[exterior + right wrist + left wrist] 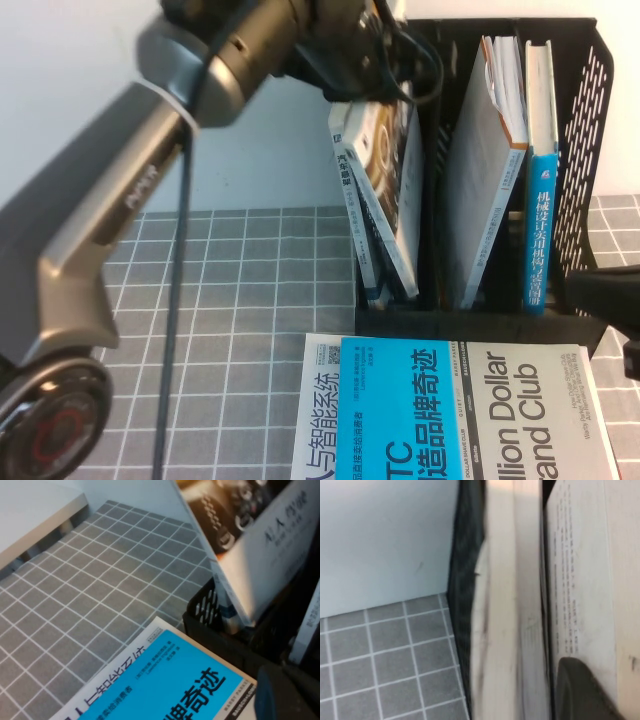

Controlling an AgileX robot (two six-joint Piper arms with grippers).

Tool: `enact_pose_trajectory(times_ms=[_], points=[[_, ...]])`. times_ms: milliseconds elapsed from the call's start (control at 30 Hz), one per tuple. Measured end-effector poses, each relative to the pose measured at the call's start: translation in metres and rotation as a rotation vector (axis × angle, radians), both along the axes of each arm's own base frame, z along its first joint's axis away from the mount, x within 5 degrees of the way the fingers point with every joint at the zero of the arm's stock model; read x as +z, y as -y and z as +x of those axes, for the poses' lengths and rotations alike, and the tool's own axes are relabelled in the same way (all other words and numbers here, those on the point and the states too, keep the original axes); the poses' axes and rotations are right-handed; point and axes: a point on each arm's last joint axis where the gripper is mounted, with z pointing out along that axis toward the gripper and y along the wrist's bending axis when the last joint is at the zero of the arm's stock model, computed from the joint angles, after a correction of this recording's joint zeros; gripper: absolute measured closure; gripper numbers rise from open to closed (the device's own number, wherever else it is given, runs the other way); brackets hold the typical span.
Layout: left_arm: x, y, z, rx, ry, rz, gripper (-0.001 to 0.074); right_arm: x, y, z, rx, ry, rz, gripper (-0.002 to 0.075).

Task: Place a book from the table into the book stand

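The book (385, 175), white with a dark gauge picture, stands tilted in the left compartment of the black book stand (592, 120); its lower end is down inside. My left gripper (355, 75) is at the book's top edge, shut on it. In the left wrist view one dark finger (580, 692) lies against the book (502, 605) beside the stand's mesh wall (465, 580). My right gripper (605, 295) is low at the stand's front right corner, holding nothing I can see. The right wrist view shows the book's cover (250, 535) above the stand's base (200, 615).
A white book with a whitish spine (490, 170) and a blue-spined book (540, 200) stand in the other compartments. The blue-and-white Dollar Club book (460, 420) lies on another white book (320, 400) at the grid table's (250, 300) front edge.
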Motion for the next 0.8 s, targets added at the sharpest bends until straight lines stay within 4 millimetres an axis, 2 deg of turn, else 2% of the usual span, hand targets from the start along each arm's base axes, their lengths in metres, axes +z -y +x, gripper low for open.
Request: enact_pose_trajectory(times_ms=[133,267,433,533,600,700,800], points=[[-0.015,0.009,0.007,-0.052,-0.009,0.024,0.0636,0.0,-0.001,-0.001,0.01,-0.006,0.003,0.0729],[-0.016,0.011,0.008,-0.082,0.008,0.038,0.0603,0.0,-0.001,-0.001,0.01,-0.006,0.003,0.0729],[-0.007,0.007,0.01,-0.088,0.059,0.012,0.0437,-0.004,-0.001,-0.001,0.014,-0.019,0.002,0.0729],[-0.005,-0.001,0.013,-0.093,0.044,0.0,0.03,-0.009,-0.002,0.001,0.025,-0.051,-0.001,0.0729],[-0.004,-0.009,0.015,-0.087,0.03,-0.004,0.0252,-0.014,-0.004,0.004,0.034,-0.077,-0.003,0.0729],[0.003,-0.022,0.016,-0.065,0.03,-0.005,0.0276,-0.022,-0.007,0.008,0.066,-0.122,-0.004,0.0729],[0.023,-0.038,0.009,-0.051,0.07,-0.002,0.0428,-0.03,-0.013,0.012,0.146,-0.145,0.011,0.0729]])
